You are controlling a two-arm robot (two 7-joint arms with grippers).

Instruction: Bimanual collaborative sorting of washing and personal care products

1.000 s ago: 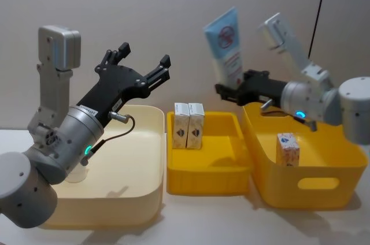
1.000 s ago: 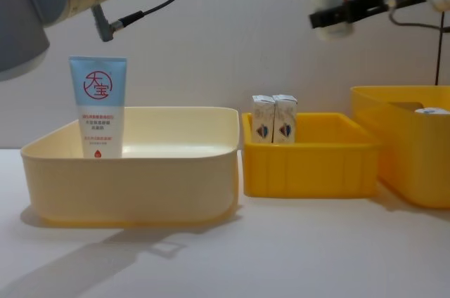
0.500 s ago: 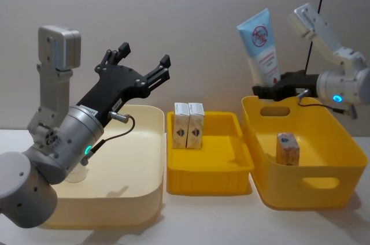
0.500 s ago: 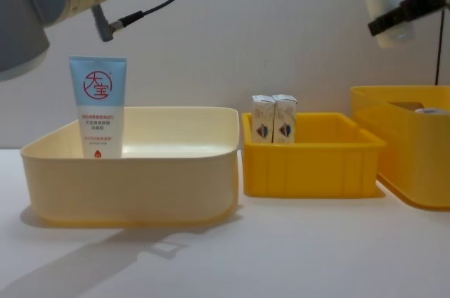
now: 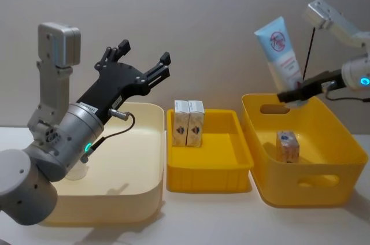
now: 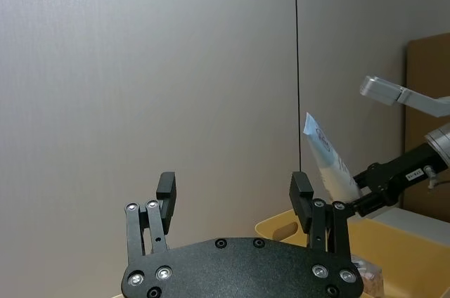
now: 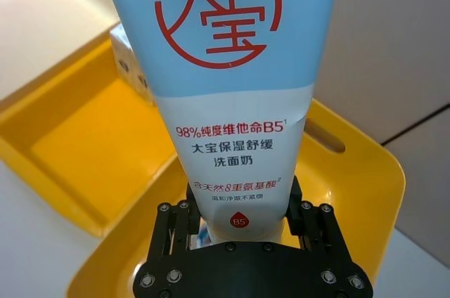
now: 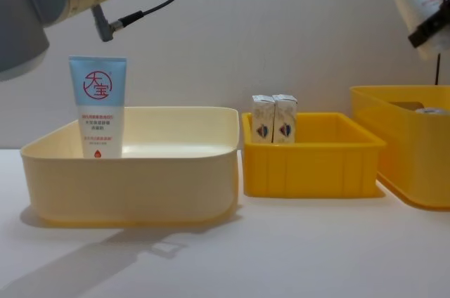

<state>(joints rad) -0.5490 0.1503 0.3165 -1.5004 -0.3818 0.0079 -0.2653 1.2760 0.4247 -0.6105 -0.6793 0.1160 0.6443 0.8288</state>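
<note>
Right gripper: raised over the rear of the deep yellow bin on the robot's right; its black fingers pinch the lower, capped end of a squeeze tube.
Held tube: white body with pale-blue top end, tilted, blue end uppermost. Writing in the right wrist view: a red ring logo with "大宝", then "98%纯度维他命B5", "大宝保湿舒缓", "洗面奶", a smaller red line that seems to read "含天然8重氨基酸", and a red drop marked "B5".
Left gripper: lifted above the cream bin on the robot's left, fingers spread wide with nothing between them.
Second tube: stands upright on its cap inside the cream bin, near the front left; same red "大宝" logo on pale blue, small red lines beneath too fine to read.
Shallow yellow tray: sits between the two bins.
Pair of cartons: cream, upright, touching side by side at the tray's back left corner; each front bears a blue-and-red emblem.
Single carton: pink-patterned, standing alone on the floor of the deep yellow bin, below the held tube.
</note>
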